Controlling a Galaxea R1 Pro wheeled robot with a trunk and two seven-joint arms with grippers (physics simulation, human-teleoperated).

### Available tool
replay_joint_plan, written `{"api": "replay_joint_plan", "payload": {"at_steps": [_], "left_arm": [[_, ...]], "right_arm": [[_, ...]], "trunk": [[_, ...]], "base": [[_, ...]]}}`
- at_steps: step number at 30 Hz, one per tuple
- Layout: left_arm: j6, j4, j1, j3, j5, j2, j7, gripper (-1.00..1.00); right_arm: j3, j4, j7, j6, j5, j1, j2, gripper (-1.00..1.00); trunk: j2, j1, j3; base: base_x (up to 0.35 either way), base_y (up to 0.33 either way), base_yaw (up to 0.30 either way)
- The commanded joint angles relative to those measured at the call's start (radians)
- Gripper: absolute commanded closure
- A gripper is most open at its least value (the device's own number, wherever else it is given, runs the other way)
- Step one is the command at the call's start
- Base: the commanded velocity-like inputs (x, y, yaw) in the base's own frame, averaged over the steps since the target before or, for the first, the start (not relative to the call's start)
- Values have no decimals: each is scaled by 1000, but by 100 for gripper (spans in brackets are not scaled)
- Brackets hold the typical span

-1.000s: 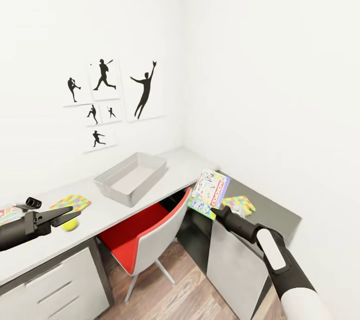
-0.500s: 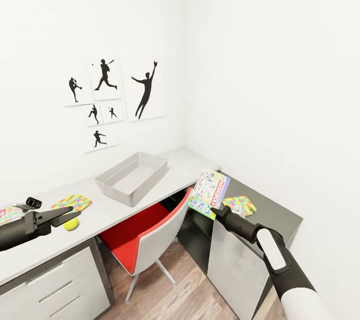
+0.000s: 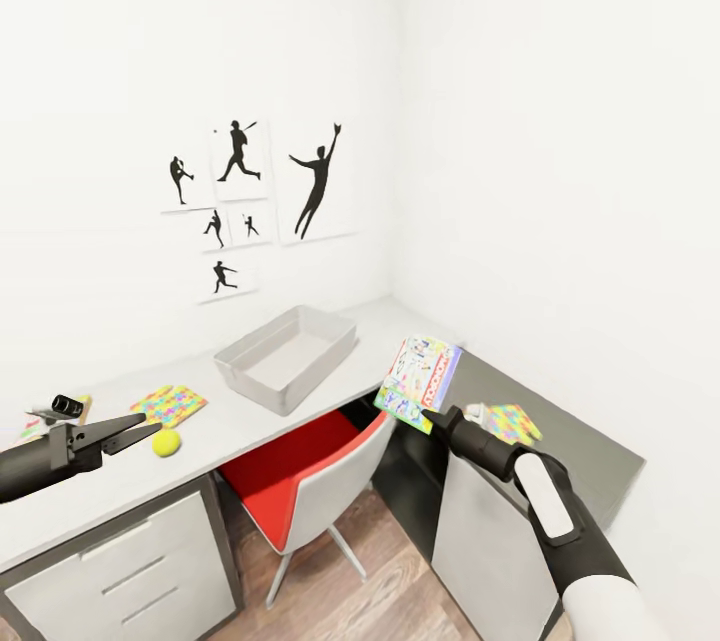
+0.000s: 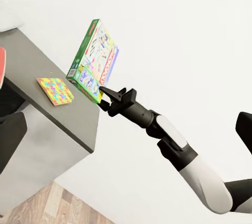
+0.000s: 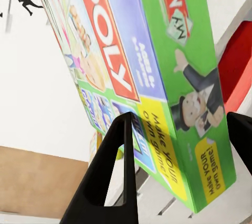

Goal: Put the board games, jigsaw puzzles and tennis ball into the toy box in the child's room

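Our right hand (image 3: 432, 418) is clamped on the lower edge of the white-red-green Monopoly game box (image 3: 418, 383), held tilted in the air at 3 o'clock from the light grey tray-like toy box (image 3: 287, 358). That box sits on the white-grey tabletop (image 3: 350, 361). Our left hand (image 3: 128, 427) hovers with its fingers wide open, gripping nothing, just beside the small yellow-green tennis ball (image 3: 166, 442). One multicoloured jigsaw board (image 3: 169, 404) lies at 12 o'clock from the ball; another (image 3: 508, 422) rests on the dark grey side panel (image 3: 560, 431).
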Motion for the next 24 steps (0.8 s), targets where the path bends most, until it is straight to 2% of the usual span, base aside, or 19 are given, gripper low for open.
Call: {"api": "replay_joint_plan", "payload": {"at_steps": [1, 17, 20, 24], "left_arm": [[5, 0, -1, 0, 0, 0, -3, -100], [5, 0, -1, 0, 1, 2, -6, -100], [5, 0, -1, 0, 1, 1, -6, -100], [5, 0, -1, 0, 2, 1, -7, -100]], "right_arm": [[-2, -1, 3, 7, -2, -1, 0, 100], [-1, -7, -8, 21, -6, -1, 7, 100], [19, -9, -27, 69, -5, -9, 15, 100], [29, -11, -108, 162, -15, -89, 20, 100]], "trunk": [[-2, 1, -2], [-2, 1, -2], [-2, 1, -2], [-2, 1, -2]], "base": [[128, 0, 57], [11, 0, 4], [0, 0, 0], [10, -1, 0]]}}
